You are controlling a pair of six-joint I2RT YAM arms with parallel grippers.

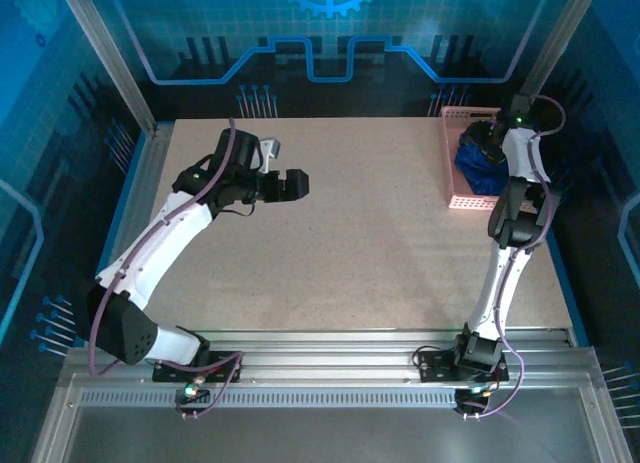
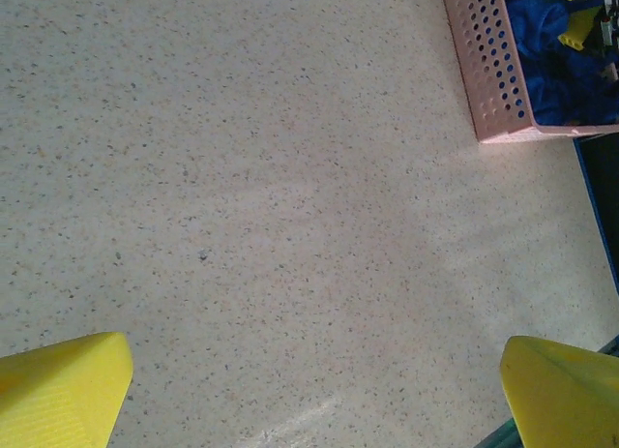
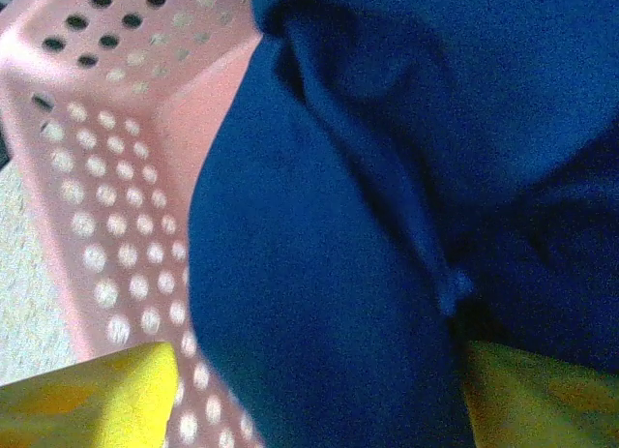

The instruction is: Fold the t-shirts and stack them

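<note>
Royal-blue t-shirts (image 1: 478,163) lie crumpled in the pink lattice basket (image 1: 456,198) at the table's far right. My right gripper (image 1: 482,138) reaches down into that basket. Its yellow fingers (image 3: 92,395) are spread wide, and a bulge of blue cloth (image 3: 329,274) sits between them. No print shows on the cloth. My left gripper (image 1: 295,183) hovers over the bare table at centre left, open, its yellow fingertips (image 2: 63,390) far apart with nothing between them. The basket corner (image 2: 498,90) with blue cloth (image 2: 546,66) inside appears at the upper right of the left wrist view.
The speckled beige table (image 1: 340,253) spreads between the arms. Its blue right edge (image 2: 595,206) runs just past the basket. Metal frame posts (image 1: 105,53) and blue walls enclose the back and sides.
</note>
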